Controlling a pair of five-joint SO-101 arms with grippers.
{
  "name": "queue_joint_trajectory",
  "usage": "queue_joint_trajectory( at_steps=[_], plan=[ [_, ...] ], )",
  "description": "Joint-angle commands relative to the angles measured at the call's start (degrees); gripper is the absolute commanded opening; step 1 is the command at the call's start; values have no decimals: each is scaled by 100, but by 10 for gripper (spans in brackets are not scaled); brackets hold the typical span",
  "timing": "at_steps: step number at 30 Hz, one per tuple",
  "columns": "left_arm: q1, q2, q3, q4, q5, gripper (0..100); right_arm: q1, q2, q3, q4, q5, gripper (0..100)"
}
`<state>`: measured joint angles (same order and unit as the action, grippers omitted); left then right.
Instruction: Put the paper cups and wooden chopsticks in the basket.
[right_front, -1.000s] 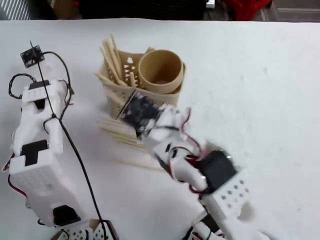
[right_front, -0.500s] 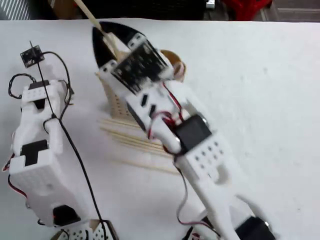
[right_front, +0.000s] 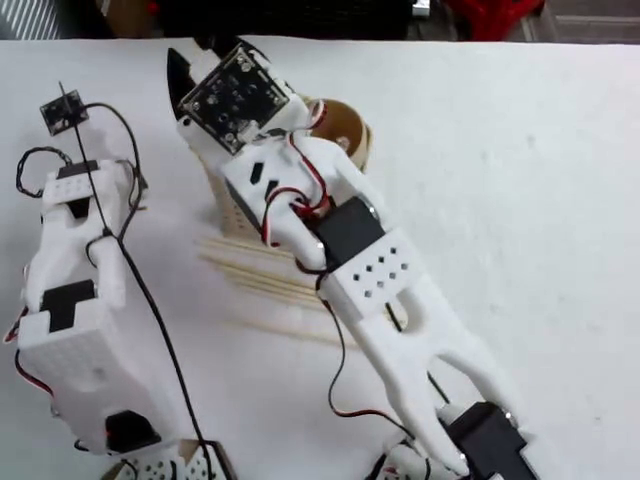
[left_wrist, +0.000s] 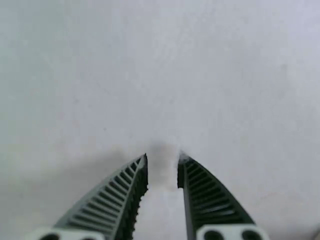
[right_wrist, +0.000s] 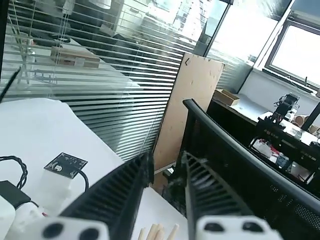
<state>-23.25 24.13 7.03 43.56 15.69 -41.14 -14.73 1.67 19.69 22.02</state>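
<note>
The tan perforated basket (right_front: 228, 205) stands at the back middle of the table, mostly covered by my right arm (right_front: 330, 230). A brown paper cup (right_front: 346, 126) peeks out of it beside the arm. My right gripper (right_front: 190, 62) hangs above the basket's far left corner; its fingers (right_wrist: 131, 180) stand slightly open with nothing between them, and pale chopstick tips (right_wrist: 157, 232) show beneath. Several wooden chopsticks (right_front: 250, 268) lie on the table in front of the basket. My left gripper (left_wrist: 162, 160) hovers slightly open over bare white table.
My left arm (right_front: 75, 260) sits folded at the left side. A small circuit board (right_front: 62, 112) with a black cable lies behind it. The table's right half is free white surface. Behind the table's far edge are a dark chair and blinds.
My right arm rose from the chopsticks on the table to above the basket. Half a second ago it held a chopstick; now none is in its fingers. The left arm stayed still.
</note>
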Motion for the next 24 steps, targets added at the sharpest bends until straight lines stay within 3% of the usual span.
queue_joint_trajectory(
  at_steps=[1, 4, 10, 14, 16, 19, 24],
  plan=[
    [-40, -48, -229, -79, 9, 120, -40, -347, -246, 145, -26, 73],
    [-40, -48, -220, -62, 9, 120, -40, -567, -211, 1033, -44, 73],
    [-48, -48, -237, -70, 9, 120, -48, -1182, -211, 4892, -18, 77],
    [-48, -48, -229, -79, 9, 120, -66, -1323, -141, 6044, -9, 77],
    [-48, -48, -229, -79, 9, 120, -92, -1305, 255, 6220, 26, 77],
    [-48, -48, -229, -70, 9, 120, -400, -1341, 1451, 6070, 721, 77],
    [-48, -48, -229, -79, 9, 120, -884, -1305, 3604, 4673, 1160, 77]
  ],
)
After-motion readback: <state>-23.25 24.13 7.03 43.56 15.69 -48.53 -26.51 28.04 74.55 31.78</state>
